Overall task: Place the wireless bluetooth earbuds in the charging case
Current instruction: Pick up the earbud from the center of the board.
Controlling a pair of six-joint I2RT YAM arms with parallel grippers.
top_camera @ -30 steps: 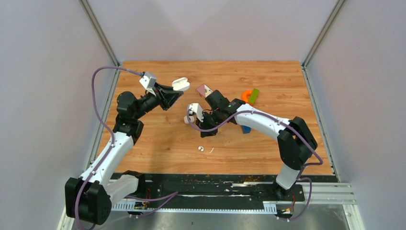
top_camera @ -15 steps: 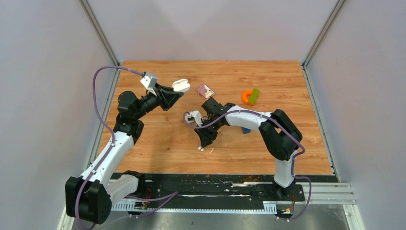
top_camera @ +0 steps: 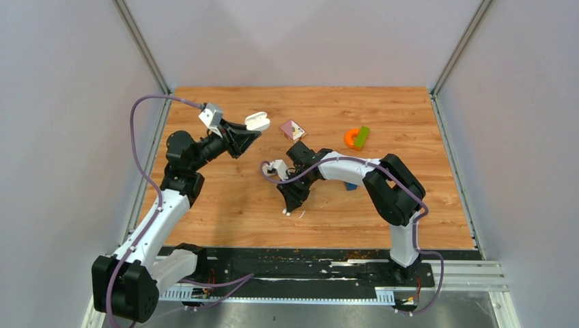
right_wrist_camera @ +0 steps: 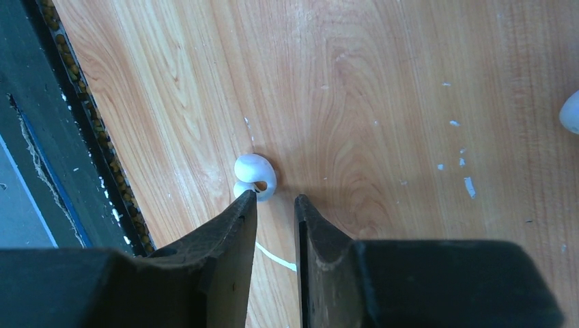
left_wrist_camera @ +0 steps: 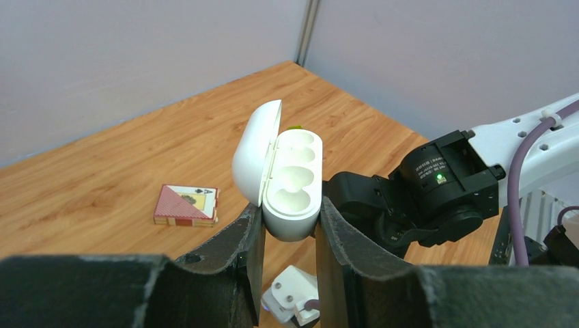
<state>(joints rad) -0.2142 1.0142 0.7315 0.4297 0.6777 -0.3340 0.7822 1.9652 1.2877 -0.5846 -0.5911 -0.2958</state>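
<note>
My left gripper (top_camera: 250,132) is shut on the charging case (top_camera: 257,121) and holds it in the air over the back of the table, left of the middle. In the left wrist view the case (left_wrist_camera: 292,184) sits between my fingers with its lid open, and both sockets show empty. One white earbud (top_camera: 287,212) lies on the wood near the front. My right gripper (top_camera: 293,203) points down just behind it. In the right wrist view the jaws (right_wrist_camera: 275,199) stand narrowly apart and empty, and the earbud (right_wrist_camera: 255,176) lies right at the left fingertip (right_wrist_camera: 247,199), outside the gap. The second earbud is not identifiable.
A thin white sliver (right_wrist_camera: 276,256) lies under my right fingers. A white rounded object (right_wrist_camera: 571,111) is cut off at the right wrist view's edge. A card deck (top_camera: 292,129), an orange ring (top_camera: 351,139) and a green block (top_camera: 362,136) lie at the back.
My right gripper has swung toward the front of the table and come down at the earbud. The left arm with the case has barely moved.
</note>
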